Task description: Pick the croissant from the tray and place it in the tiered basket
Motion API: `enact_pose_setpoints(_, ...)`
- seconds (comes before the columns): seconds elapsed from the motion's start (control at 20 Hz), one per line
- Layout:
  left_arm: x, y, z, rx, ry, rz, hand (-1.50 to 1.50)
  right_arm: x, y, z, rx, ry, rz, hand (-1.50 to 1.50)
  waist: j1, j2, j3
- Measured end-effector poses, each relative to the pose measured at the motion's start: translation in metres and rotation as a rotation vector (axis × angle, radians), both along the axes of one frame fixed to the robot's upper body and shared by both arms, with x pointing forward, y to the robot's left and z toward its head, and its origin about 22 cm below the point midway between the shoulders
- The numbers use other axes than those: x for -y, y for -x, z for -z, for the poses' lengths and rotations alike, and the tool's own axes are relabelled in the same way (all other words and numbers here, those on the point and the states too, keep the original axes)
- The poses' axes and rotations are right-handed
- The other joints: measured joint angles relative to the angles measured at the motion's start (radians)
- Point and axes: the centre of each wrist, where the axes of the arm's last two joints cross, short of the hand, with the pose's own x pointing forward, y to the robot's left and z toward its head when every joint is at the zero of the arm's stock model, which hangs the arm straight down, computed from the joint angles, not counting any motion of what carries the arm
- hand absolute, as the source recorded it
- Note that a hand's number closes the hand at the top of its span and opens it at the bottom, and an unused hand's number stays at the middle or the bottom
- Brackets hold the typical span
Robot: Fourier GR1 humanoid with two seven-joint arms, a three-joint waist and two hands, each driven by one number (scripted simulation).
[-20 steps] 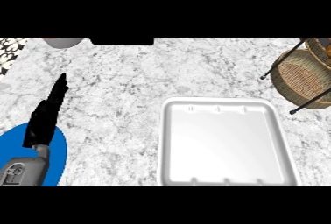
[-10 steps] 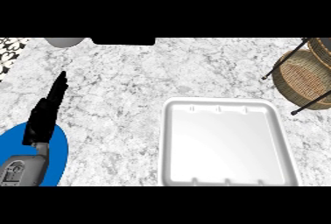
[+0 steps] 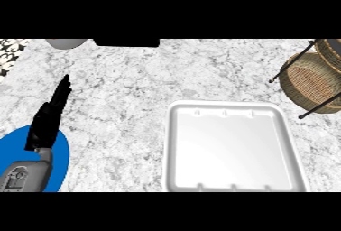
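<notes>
The white tray (image 3: pixel 232 150) lies at the lower middle of the marble counter with nothing on it. No croissant shows anywhere in the head view. The wicker tiered basket (image 3: pixel 313 75) on its black wire frame stands at the right edge, partly cut off. My left hand (image 3: pixel 48 115) rests at the left with its fingers straight and pointing up the counter, holding nothing. My right hand does not show.
A blue plate (image 3: pixel 58 155) lies under my left forearm at the lower left. A grey round object (image 3: pixel 65 43) and a black object (image 3: pixel 126 42) sit at the counter's far edge. A patterned surface (image 3: pixel 11 55) borders the upper left corner.
</notes>
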Motion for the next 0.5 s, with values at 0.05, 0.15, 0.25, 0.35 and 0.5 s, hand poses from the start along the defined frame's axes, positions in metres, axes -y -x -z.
enact_pose_setpoints(0.05, 0.0, 0.001, 0.002, 0.0, 0.0, 0.0, 0.0, 0.002, -0.002, 0.004, -0.012, -0.003, -0.001, 1.5, 0.0, -0.001, -0.001)
enact_pose_setpoints(0.15, 0.003, 0.0, -0.001, 0.002, -0.002, 0.005, 0.0, 0.009, -0.005, 0.007, -0.047, -0.015, -0.01, 1.5, 0.003, -0.001, -0.002)
enact_pose_setpoints(0.25, 0.003, -0.002, -0.003, 0.0, 0.002, 0.007, 0.0, 0.016, -0.006, 0.012, -0.108, -0.089, 0.007, -1.5, 0.004, -0.001, -0.004)
enact_pose_setpoints(0.35, 0.001, -0.001, -0.005, 0.007, -0.004, 0.005, 0.0, 0.022, -0.007, 0.021, -0.176, -0.127, 0.037, -1.5, 0.002, -0.002, -0.002)
enact_pose_setpoints(0.5, 0.004, -0.003, -0.004, 0.009, -0.003, 0.006, 0.0, 0.032, -0.006, 0.035, -0.234, -0.168, 0.041, -1.5, 0.002, 0.001, 0.0)
